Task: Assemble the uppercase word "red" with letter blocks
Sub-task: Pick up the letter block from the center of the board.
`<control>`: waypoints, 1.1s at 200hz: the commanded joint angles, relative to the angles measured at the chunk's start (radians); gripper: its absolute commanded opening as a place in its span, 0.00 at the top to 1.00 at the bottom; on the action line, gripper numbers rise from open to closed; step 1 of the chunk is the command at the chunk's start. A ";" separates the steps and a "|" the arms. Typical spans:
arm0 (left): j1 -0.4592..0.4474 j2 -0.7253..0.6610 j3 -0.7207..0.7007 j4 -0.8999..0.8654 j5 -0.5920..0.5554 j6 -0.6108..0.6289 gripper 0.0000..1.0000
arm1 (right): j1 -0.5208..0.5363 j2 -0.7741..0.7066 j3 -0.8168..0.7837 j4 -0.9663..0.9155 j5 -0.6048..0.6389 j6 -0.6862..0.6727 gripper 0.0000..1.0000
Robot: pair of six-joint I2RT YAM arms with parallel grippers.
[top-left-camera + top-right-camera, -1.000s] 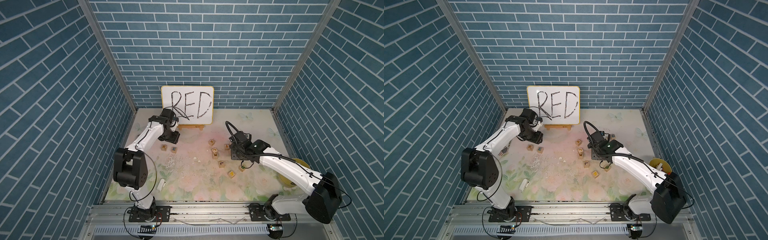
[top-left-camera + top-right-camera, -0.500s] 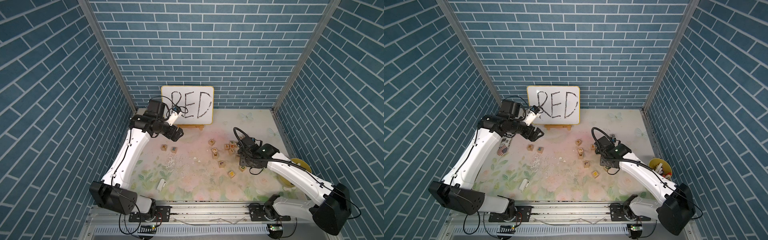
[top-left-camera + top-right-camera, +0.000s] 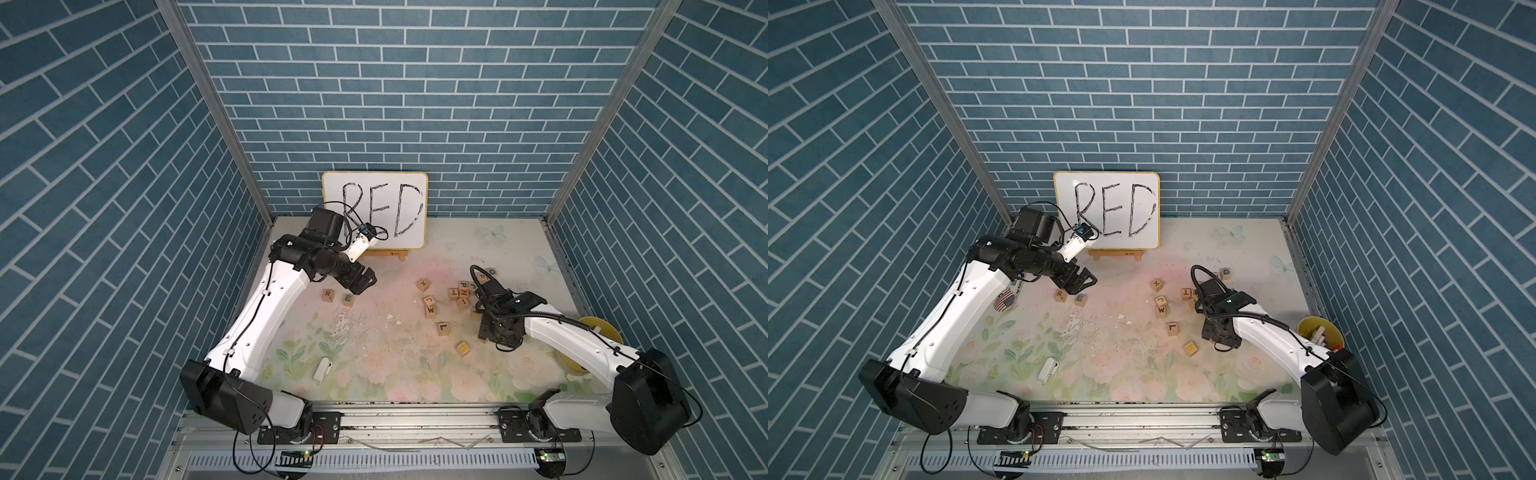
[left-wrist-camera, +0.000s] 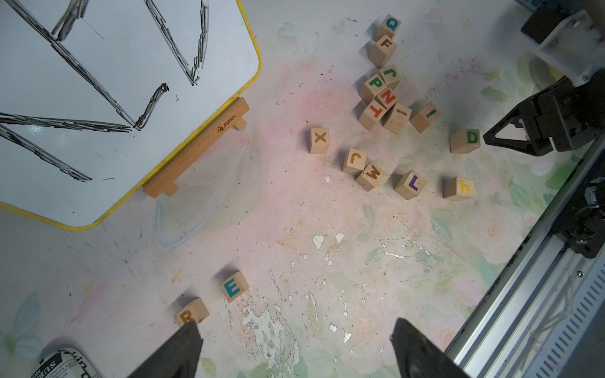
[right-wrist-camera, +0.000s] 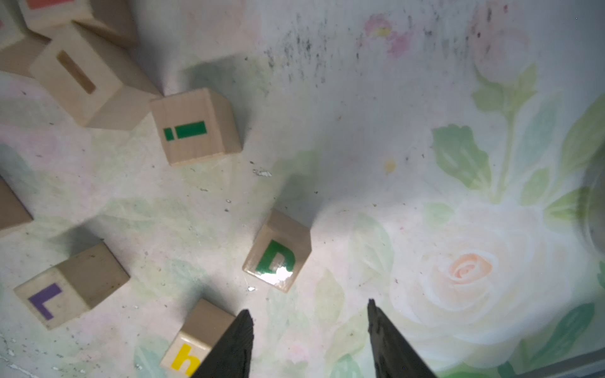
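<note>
Left tool (image 4: 294, 330) was raised from the R block (image 4: 191, 312) and E block (image 4: 233, 286), then spread wide, empty. Right tool (image 5: 307, 311) was shifted to the D block (image 5: 278, 252), which lies just ahead of its parted, empty jaws. Step judged: D pickup. Next: D to be straddled, pinched, set beside E.

Top views, pair: mounted high at the front, angled down toward the back wall, distant; both take in the whole table (image 3: 415, 374) and the whiteboard (image 3: 375, 216). Left wrist view: raised well above the table, facing down, mid-range, spanning from whiteboard to D block (image 4: 465, 141). Right wrist view: low and close, facing down; shares the D block, L block (image 5: 70, 286) and h block (image 5: 193, 340) with the left wrist view.
</note>
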 commanded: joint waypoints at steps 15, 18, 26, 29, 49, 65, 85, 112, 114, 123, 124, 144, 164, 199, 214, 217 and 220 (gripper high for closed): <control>-0.003 -0.033 -0.034 0.024 -0.003 0.009 0.07 | -0.007 0.069 0.066 0.027 -0.002 0.037 0.42; -0.004 -0.035 -0.038 0.026 -0.004 0.009 0.07 | -0.009 0.072 0.066 0.029 -0.001 0.037 0.42; -0.004 -0.035 -0.047 0.031 -0.003 0.006 0.07 | -0.011 0.077 0.067 0.033 -0.002 0.037 0.41; -0.005 -0.037 -0.050 0.033 -0.002 0.006 0.07 | -0.011 0.080 0.068 0.035 -0.004 0.037 0.42; -0.006 -0.038 -0.062 0.035 0.003 0.006 0.07 | -0.017 0.099 0.064 0.041 -0.008 0.040 0.41; -0.007 -0.040 -0.068 0.039 -0.003 0.004 0.07 | -0.021 0.111 0.055 0.052 -0.018 0.042 0.41; -0.007 -0.046 -0.080 0.049 -0.003 0.004 0.07 | -0.026 0.121 0.046 0.067 -0.032 0.044 0.41; -0.006 -0.048 -0.094 0.059 -0.003 0.000 0.07 | -0.035 0.135 0.029 0.102 -0.068 0.048 0.41; -0.007 -0.048 -0.095 0.060 -0.003 -0.002 0.07 | -0.036 0.136 0.029 0.102 -0.068 0.049 0.41; -0.007 -0.048 -0.100 0.065 -0.004 -0.004 0.07 | -0.042 0.143 0.026 0.107 -0.071 0.049 0.41; -0.008 -0.048 -0.100 0.064 -0.004 -0.004 0.07 | -0.041 0.144 0.026 0.108 -0.072 0.049 0.41; -0.008 -0.051 -0.112 0.067 -0.002 -0.007 0.07 | -0.049 0.161 0.018 0.109 -0.078 0.051 0.41; -0.008 -0.064 -0.127 0.075 0.000 -0.005 0.07 | -0.053 0.172 0.011 0.112 -0.084 0.051 0.41; -0.008 -0.071 -0.142 0.084 -0.004 -0.001 0.07 | -0.058 0.182 0.005 0.106 -0.081 0.052 0.41; -0.008 -0.072 -0.143 0.086 0.001 -0.005 0.07 | -0.058 0.188 -0.001 0.114 -0.084 0.052 0.41; -0.008 -0.071 -0.143 0.086 0.002 -0.005 0.07 | -0.058 0.190 -0.001 0.116 -0.084 0.051 0.41; -0.007 -0.071 -0.143 0.086 0.003 -0.006 0.07 | -0.060 0.191 -0.002 0.117 -0.086 0.053 0.41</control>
